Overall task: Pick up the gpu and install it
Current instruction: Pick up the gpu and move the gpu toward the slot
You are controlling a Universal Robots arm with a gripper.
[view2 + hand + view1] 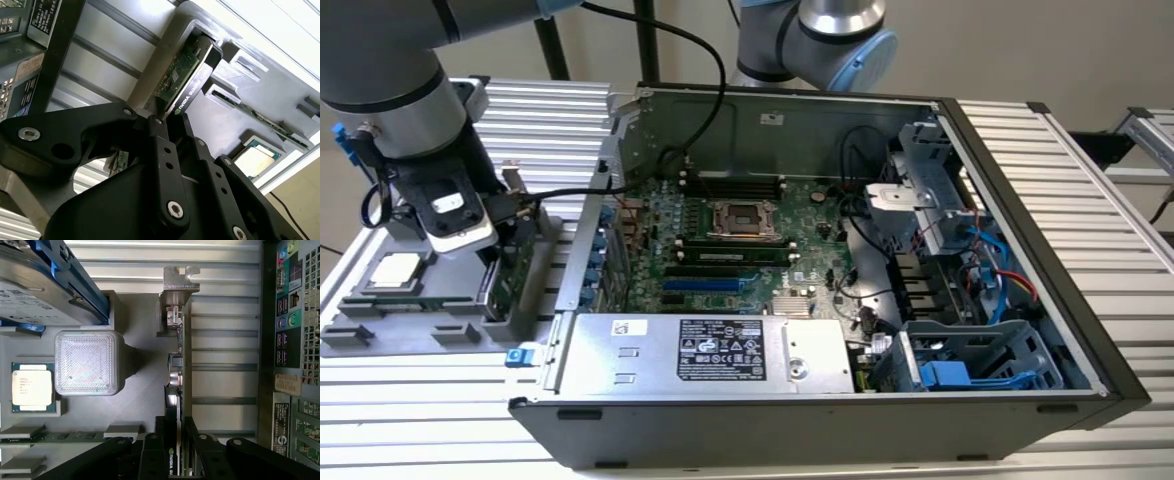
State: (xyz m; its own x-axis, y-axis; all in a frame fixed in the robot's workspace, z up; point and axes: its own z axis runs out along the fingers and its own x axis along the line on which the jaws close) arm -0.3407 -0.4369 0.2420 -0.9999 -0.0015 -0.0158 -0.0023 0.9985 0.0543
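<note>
The gpu (181,365) stands on its edge in a slot of the grey holder (140,405), with its silver bracket (179,282) at the far end. It is a thin green card with a black cooler on one face (186,75). My gripper (176,422) straddles the card near its middle, one black finger on each face, with no gap showing in either wrist view (169,119). In the exterior view the gripper (491,255) hangs over the gpu (496,290) at the left, beside the open computer case (1014,130).
The holder (400,330) also carries a CPU chip (32,385), a hard drive with blue rails (35,290), a clear plastic block (87,362) and a memory stick (50,436). Inside the case lie the motherboard (720,250) and a silver power supply (707,350).
</note>
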